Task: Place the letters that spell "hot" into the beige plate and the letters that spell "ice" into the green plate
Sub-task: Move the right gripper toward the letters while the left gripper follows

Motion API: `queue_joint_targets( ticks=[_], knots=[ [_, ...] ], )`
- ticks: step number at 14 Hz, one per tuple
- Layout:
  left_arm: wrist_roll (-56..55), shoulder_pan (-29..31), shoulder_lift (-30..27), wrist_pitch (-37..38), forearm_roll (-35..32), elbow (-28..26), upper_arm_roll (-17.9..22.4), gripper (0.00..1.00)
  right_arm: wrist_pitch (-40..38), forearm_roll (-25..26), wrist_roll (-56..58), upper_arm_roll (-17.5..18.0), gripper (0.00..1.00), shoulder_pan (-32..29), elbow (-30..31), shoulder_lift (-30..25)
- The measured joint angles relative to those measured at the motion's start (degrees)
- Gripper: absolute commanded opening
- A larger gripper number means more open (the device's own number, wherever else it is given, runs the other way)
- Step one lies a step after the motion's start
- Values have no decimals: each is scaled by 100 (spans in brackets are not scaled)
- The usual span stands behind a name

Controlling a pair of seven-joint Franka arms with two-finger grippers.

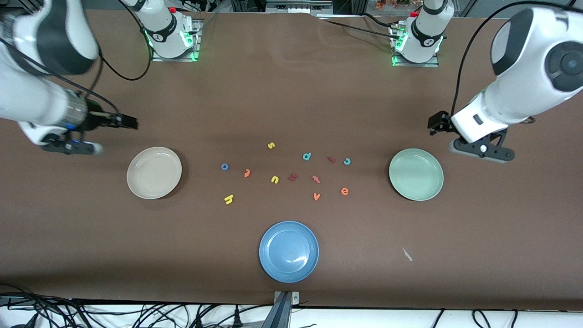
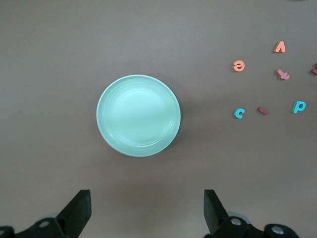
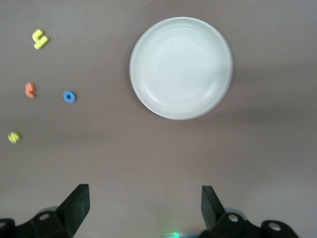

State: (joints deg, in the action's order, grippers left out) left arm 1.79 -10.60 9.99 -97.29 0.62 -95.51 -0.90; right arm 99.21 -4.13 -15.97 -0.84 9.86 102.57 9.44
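We see the left gripper hanging with its black fingers spread wide and nothing between them, up in the air near the round pale mint-green plate at the left arm's end of the table. The right gripper hangs just as wide and just as bare near the round cream-beige plate at the right arm's end. Both plates hold nothing. Between them the small foam letters lie scattered on the brown table covering: the blue ring-shaped o, the orange t just beside it and the yellow h lie toward the beige plate; the dark red bar-like i, the teal c and the orange e lie toward the green one. Among them sit a yellow s, a yellow u, a teal d, an orange v and a pinkish-red t. A round blue plate rests nearer the front camera than the letters. Black cables trail along the table's near edge.
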Motion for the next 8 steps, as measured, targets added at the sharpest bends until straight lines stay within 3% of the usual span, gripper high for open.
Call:
queue_joint_targets(
  ticks=[3,8],
  knots=[
    [-1,-286,455,-562,0,14,-9,100,1070,0,-1055,61,100,825,470,425],
    [-420,-842,1224,-1504,3,123,-21,100,2789,0,-2161,68,100,1510,572,1602]
  ],
)
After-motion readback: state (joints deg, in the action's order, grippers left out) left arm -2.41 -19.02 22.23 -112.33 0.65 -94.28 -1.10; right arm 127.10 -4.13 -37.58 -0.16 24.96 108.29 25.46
